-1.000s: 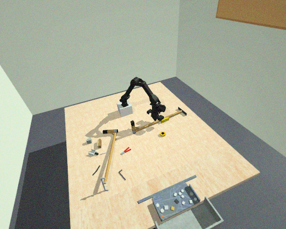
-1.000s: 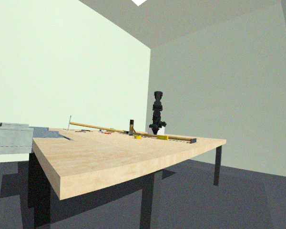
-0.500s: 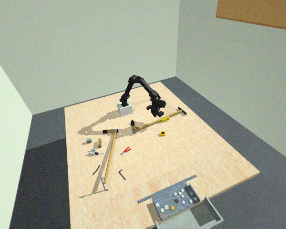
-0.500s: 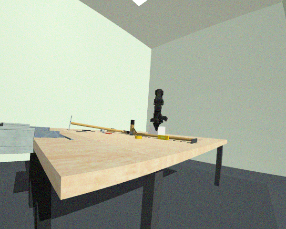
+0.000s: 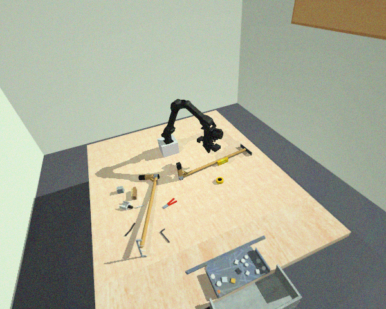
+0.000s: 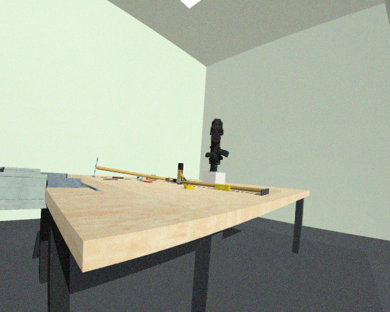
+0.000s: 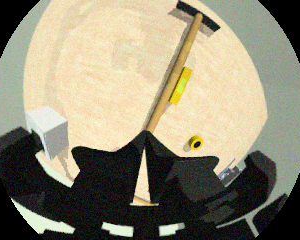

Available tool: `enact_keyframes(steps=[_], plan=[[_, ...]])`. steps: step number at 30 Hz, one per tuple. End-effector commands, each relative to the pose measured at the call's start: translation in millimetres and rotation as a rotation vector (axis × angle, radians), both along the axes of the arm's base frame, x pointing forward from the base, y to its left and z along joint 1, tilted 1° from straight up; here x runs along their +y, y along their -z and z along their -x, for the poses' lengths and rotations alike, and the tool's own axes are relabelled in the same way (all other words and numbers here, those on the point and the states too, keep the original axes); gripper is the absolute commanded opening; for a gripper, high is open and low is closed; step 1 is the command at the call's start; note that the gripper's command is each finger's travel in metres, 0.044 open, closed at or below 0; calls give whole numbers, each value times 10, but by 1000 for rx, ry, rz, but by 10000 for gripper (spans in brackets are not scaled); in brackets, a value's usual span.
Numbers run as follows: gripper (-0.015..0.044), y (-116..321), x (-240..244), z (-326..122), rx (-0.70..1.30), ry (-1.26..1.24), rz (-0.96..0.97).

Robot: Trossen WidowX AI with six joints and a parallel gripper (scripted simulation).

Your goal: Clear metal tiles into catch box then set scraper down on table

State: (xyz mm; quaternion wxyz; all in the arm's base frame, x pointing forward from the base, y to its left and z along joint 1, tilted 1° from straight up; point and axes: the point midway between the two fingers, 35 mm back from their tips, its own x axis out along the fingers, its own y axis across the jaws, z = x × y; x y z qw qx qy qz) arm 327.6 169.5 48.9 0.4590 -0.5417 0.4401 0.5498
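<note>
Black gripper (image 5: 209, 151) (image 6: 214, 163) (image 7: 145, 134) closed, fingertips together with nothing between them, raised above the table (image 5: 269, 199) (image 6: 155, 208) (image 7: 100, 90). Below, wooden-handled tool with a dark crosshead (image 5: 203, 167) (image 6: 242, 188) (image 7: 165, 102), laid across the tabletop; just beside its handle, yellow level (image 5: 222, 161) (image 6: 222, 187) (image 7: 181, 86). Well apart, second long-handled tool with a grey head (image 5: 148, 212) (image 6: 131, 173); which of the two counts as the long scraper, not certain from these views. Near the table's far edge, steel bench plate (image 5: 219, 266) (image 6: 64, 182), with pale, dark and orange tiles (image 5: 224, 279) scattered on it. Adjoining the plate, at the table's edge, grey open-topped catch box (image 5: 287, 280) (image 6: 17, 184). Between the two tools and the plate, red-handled pliers (image 5: 170, 202) (image 6: 147, 181).
</note>
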Motion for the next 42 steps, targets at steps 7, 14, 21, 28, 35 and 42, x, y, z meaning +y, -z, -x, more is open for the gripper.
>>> enact_keyframes(steps=[7, 14, 21, 28, 35, 42], plan=[[0, -296, 0, 178, 1, 94, -3], [0, -527, -16, 360, 3, 184, -6], [0, -506, -11, 368, 3, 194, -7], [0, -333, 14, 331, 2, 201, -7], [0, -150, 35, 303, 2, 208, -7], [0, 34, 51, 284, 2, 215, -8]])
